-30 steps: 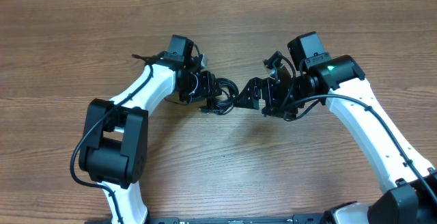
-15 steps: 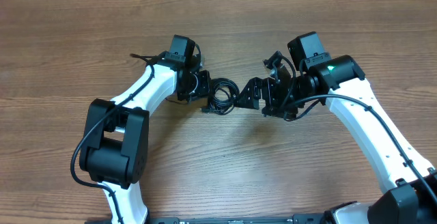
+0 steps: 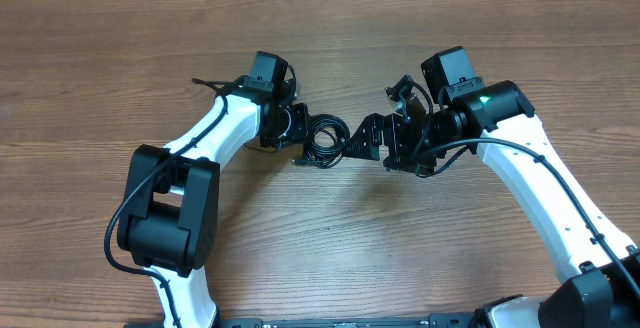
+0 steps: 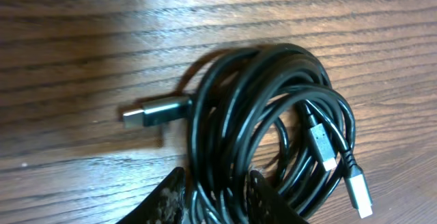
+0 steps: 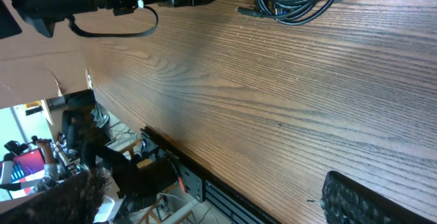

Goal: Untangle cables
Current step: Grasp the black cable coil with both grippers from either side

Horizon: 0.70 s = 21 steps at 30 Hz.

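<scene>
The cables [image 3: 322,140] lie as one small black coil on the wooden desk [image 3: 320,258], about midway across it, directly between the two arms. The left gripper [image 3: 298,134] is at the coil's left edge. In the left wrist view its jaws flank a bundle of strands that fills the gap between them, so they look clenched on that side of the coil. The right gripper [image 3: 364,140] sits well above and to the right of the coil with its jaws spread wide and empty, pointing left toward it. In the right wrist view the coil shows at the top edge, ahead of the jaws and not between them. The coil is roughly round, with no clear long axis, so the loose ends matter more. One silver plug [image 4: 153,111] sticks out of the coil on its own, and two white-tipped plugs [image 4: 355,191] lie on the loops at the opposite side. The free right arm is close enough to take a strand or plug, probably with a reach down and leftward.
</scene>
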{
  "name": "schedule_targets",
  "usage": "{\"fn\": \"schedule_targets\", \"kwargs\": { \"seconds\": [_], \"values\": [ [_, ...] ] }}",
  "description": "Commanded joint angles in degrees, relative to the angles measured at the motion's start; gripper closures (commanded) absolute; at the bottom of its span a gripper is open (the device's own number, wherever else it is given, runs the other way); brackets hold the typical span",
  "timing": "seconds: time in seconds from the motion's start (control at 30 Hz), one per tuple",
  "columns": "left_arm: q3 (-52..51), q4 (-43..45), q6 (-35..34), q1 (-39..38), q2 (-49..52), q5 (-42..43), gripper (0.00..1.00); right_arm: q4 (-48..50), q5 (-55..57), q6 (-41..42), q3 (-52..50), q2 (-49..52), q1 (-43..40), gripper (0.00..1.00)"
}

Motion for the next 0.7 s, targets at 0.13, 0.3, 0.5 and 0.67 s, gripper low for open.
{"fn": "schedule_targets", "kwargs": {
  "seconds": [0.13, 0.3, 0.5, 0.67],
  "values": [
    [0.7, 0.4, -0.4, -1.1, 0.7, -0.9, 0.84, -0.3, 0.5, 0.2, 0.3, -0.4, 0.1, 0.0],
    [0.9, 0.3, -0.4, -1.1, 0.6, -0.7, 0.96, -0.4, 0.5, 0.2, 0.3, -0.4, 0.1, 0.0],
    [6.5, -6.6, -0.4, -1.1, 0.0, 1.5, 0.96, -0.5, 0.5, 0.2, 0.3, -0.4, 0.2, 0.0],
    [15.7, -17.4, 0.1, -1.1, -1.4, 3.0, 0.96, -0.9, 0.5, 0.2, 0.3, -0.4, 0.1, 0.0]
  ]
}}
